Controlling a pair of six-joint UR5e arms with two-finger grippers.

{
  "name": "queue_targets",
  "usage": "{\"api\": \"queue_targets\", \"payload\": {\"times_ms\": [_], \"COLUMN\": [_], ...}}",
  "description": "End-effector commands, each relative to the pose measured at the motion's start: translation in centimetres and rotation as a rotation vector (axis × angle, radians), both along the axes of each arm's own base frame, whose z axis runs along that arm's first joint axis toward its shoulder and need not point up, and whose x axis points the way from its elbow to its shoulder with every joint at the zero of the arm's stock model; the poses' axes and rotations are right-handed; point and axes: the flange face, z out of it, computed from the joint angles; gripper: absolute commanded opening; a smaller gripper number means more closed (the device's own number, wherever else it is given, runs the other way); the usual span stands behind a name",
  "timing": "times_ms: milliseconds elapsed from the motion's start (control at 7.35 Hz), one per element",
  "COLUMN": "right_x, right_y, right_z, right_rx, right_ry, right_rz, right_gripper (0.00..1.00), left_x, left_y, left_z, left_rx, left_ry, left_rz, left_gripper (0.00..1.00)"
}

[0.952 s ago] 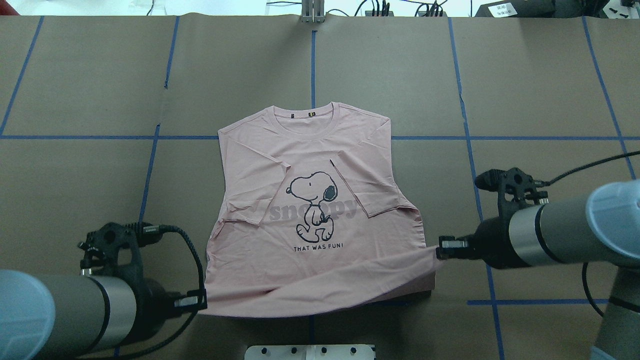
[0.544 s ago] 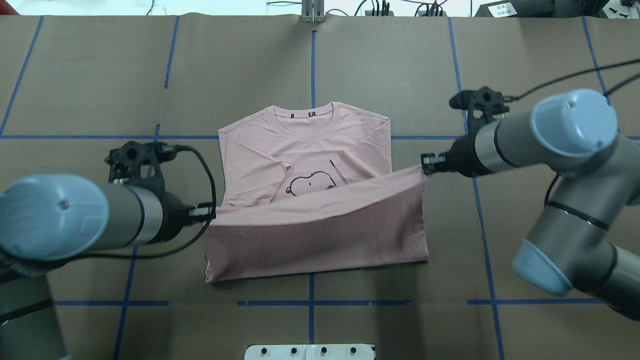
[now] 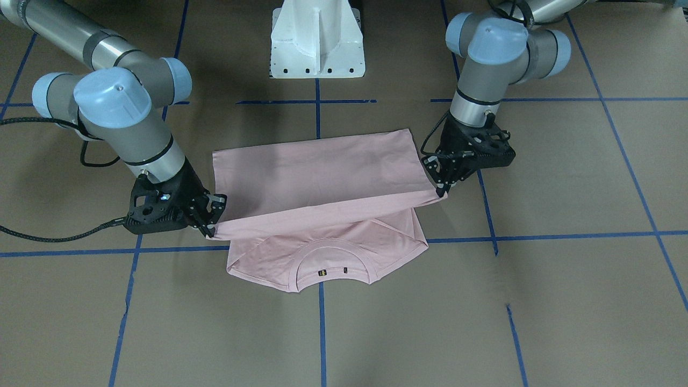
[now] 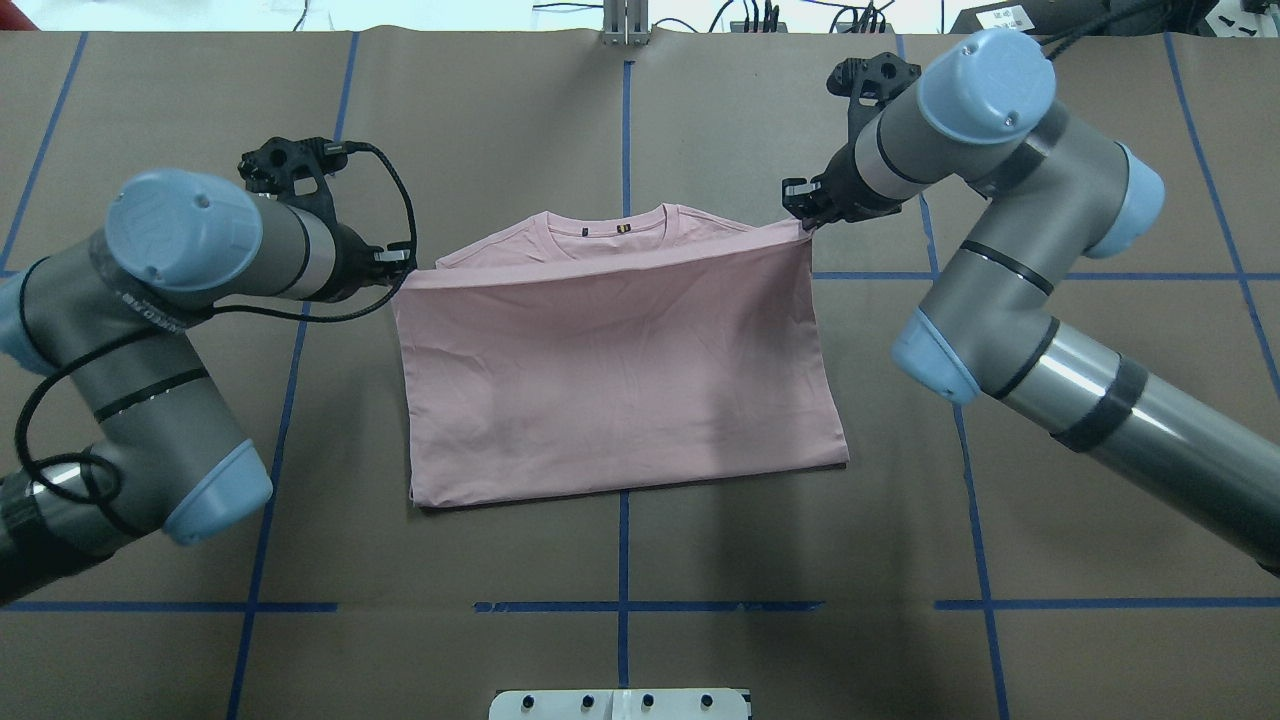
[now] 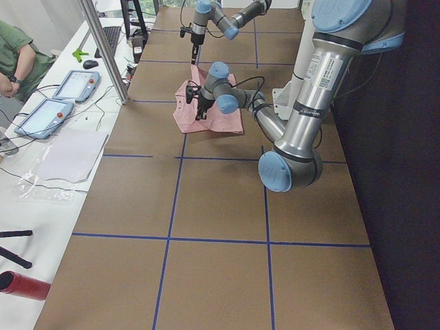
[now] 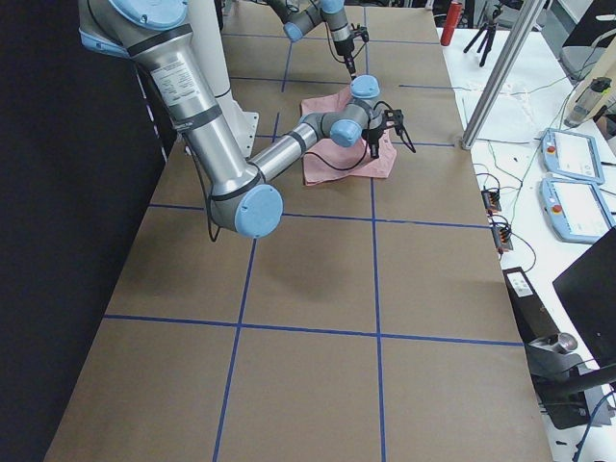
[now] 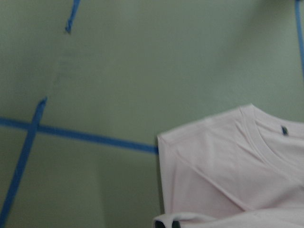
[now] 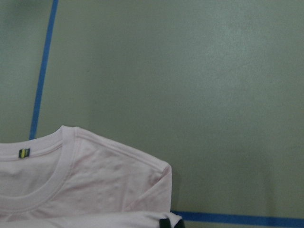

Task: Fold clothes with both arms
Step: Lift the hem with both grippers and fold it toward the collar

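Observation:
The pale pink T-shirt (image 4: 620, 380) lies on the brown table, its lower half folded up over the front so only plain pink back fabric shows. The ribbed collar (image 4: 605, 225) and shoulders still peek out beyond the raised hem. My left gripper (image 4: 400, 262) is shut on the hem's left corner, just above the left shoulder. My right gripper (image 4: 805, 215) is shut on the hem's right corner, over the right shoulder. In the front-facing view the T-shirt (image 3: 322, 177) hangs taut between the left gripper (image 3: 443, 188) and right gripper (image 3: 212, 226), above the collar (image 3: 330, 263).
The white pedestal (image 3: 317, 43) stands at the robot's side of the table. Blue tape lines (image 4: 623, 130) cross the brown paper cover. In the exterior left view a person (image 5: 17, 58) sits by tablets (image 5: 75, 84) on a side bench.
Both grippers have carried the hem from the near edge away toward the collar, laying the lower half over the printed front and hiding the print.

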Motion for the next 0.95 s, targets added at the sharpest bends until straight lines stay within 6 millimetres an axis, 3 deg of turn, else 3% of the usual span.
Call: {"api": "queue_targets", "payload": {"times_ms": [0, 408, 816], "right_x": [-0.4, -1.4, -3.9], "right_y": [-4.1, -5.2, -3.4], "right_z": [2.2, 0.4, 0.0], "right_rx": [-0.024, -0.017, -0.008], "right_ry": [0.058, 0.051, 0.048], "right_rz": [-0.010, -0.004, -0.040], "right_gripper": [0.00, 0.00, 0.00], "left_x": [1.3, 2.8, 3.0], "left_y": [-3.4, -4.8, -4.8], "left_z": [3.7, 3.2, 2.0], "left_rx": [0.013, 0.009, 0.022], "left_ry": [-0.005, -0.002, 0.014], "left_rz": [-0.014, -0.019, -0.014], "left_gripper": [0.00, 0.00, 0.00]}}
